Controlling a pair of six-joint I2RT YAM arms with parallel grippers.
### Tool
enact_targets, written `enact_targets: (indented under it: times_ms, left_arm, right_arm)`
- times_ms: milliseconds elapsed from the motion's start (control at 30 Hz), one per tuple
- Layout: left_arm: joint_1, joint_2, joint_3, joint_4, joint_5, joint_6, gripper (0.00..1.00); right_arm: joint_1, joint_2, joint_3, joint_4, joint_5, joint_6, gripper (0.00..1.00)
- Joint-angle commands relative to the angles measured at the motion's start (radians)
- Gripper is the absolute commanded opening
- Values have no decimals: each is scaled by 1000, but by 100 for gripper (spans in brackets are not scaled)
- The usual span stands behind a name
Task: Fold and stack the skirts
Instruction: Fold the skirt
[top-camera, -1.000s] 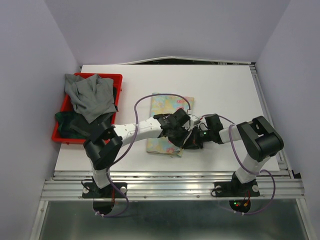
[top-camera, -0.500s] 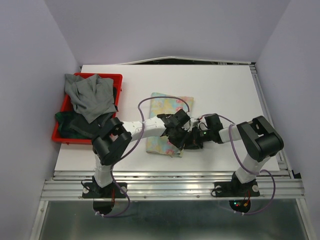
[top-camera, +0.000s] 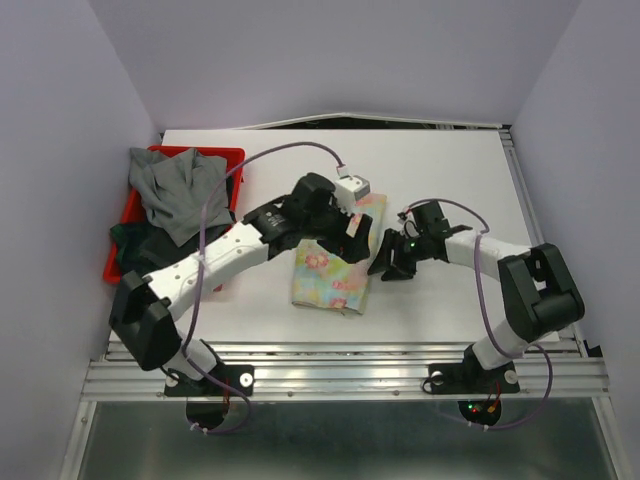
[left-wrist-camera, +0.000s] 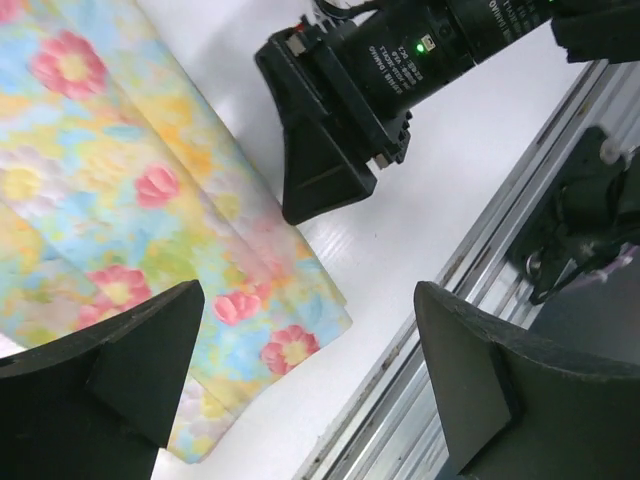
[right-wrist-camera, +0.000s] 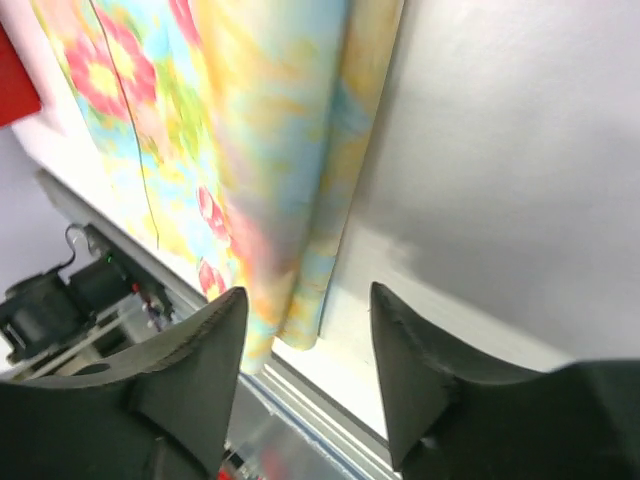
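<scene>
Release of floral skirt, folded, lying near mid-table.
Both tools clamped its near right edge a second ago. Now the left gripper hangs above it, jaws wide, empty, and the right gripper sits just beside its right edge, jaws partly apart, empty. Judged: this fold is done. The grey skirt waits in the red bin. White print on the right tool's body is unreadable.

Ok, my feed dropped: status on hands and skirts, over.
Left hand open, empty, over the floral skirt. Right hand open, empty, at its right edge. Floral skirt folded flat on table; grey skirt heaped in red bin. Nothing blocking.
</scene>
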Motion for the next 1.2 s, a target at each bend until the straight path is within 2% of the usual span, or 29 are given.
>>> enact_targets:
  times_ms: [0, 100, 200, 267, 300, 333, 433, 500, 533, 633, 800, 867, 967, 1167]
  left_arm:
    - [126, -114, -37, 71, 122, 44, 99]
    - [193, -163, -86, 131, 174, 95, 99]
    - [216, -222, -170, 229, 205, 148, 99]
    - [231, -230, -206, 286, 237, 149, 96]
    - [239, -224, -239, 306, 296, 149, 93]
    - [246, -217, -258, 331, 315, 136, 90]
    - [260, -198, -335, 432, 400, 96, 74]
    - [277, -165, -370, 490, 467, 84, 69]
    - [282, -150, -375, 502, 484, 84, 66]
    - [294, -64, -370, 513, 518, 101, 56]
    - [312, 109, -343, 495, 565, 147, 45]
    - [337, 199, -298, 471, 613, 144, 37]
    - [381, 298, -251, 431, 633, 112, 32]
    - [446, 451, -217, 423, 658, 38, 30]
  right_arm:
    - [-89, -50, 130, -222, 142, -215, 61]
    - [-153, -18, 239, -261, 139, -317, 61]
    - [-154, 60, 382, -264, 59, -351, 58]
    - [-154, 103, 429, -200, -77, -293, 57]
    - [-154, 147, 452, -166, -134, -224, 55]
    - [-154, 169, 457, -73, -224, -181, 54]
    - [-154, 248, 443, 125, -339, -48, 49]
    - [-154, 281, 425, 223, -373, 27, 48]
    - [-154, 298, 422, 307, -378, 45, 48]
    - [-154, 403, 448, 371, -371, 49, 48]
    - [-154, 521, 532, 362, -347, -4, 43]
    - [-154, 554, 545, 359, -335, -24, 43]
    - [-154, 580, 546, 351, -315, -32, 42]
    - [-154, 615, 548, 307, -285, -86, 41]
